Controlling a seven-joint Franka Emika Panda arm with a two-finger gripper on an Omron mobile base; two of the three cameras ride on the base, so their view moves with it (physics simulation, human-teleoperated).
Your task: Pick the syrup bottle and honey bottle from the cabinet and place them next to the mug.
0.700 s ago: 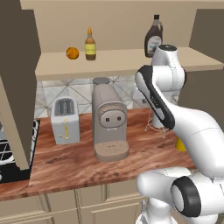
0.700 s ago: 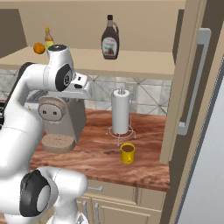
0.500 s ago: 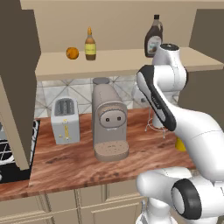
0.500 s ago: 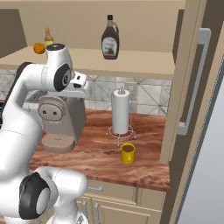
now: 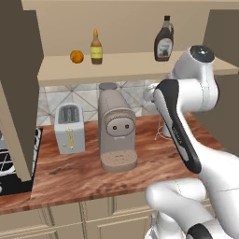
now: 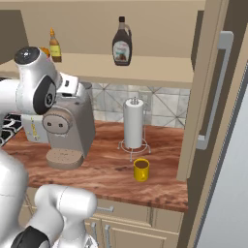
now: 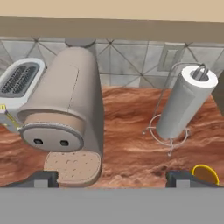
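- The cabinet (image 5: 140, 65) is the biggest thing here. Its wide shelf runs along the wall above the counter (image 6: 106, 169), with dark doors at the sides.
- The arm is bent up high, just below the shelf. The gripper (image 7: 112, 179) looks down at the counter with its two tips spread far apart, and nothing is between them.
- The coffee machine (image 5: 116, 133) is big and stands right under the shelf. If the arm swings up too fast, it could bump the machine or the front edge of the shelf.
- The paper towel roll (image 6: 133, 122) stands on its wire holder near the mug. A bottle set down carelessly could knock it.
- The toaster (image 5: 69, 128) sits left of the coffee machine, well out of the way.
- The syrup bottle (image 6: 121, 44) stands upright on the shelf, toward the right. It is tall and thin, so a push from one tip could tip it over.
- The honey bottle (image 5: 96, 48) stands upright farther left on the shelf. A round orange fruit (image 5: 77, 56) sits just beside it and might roll off if poked.
- The mug (image 6: 141, 169) is small and yellow, on the counter in front of the paper towel roll. Both bottles are not yet near it.
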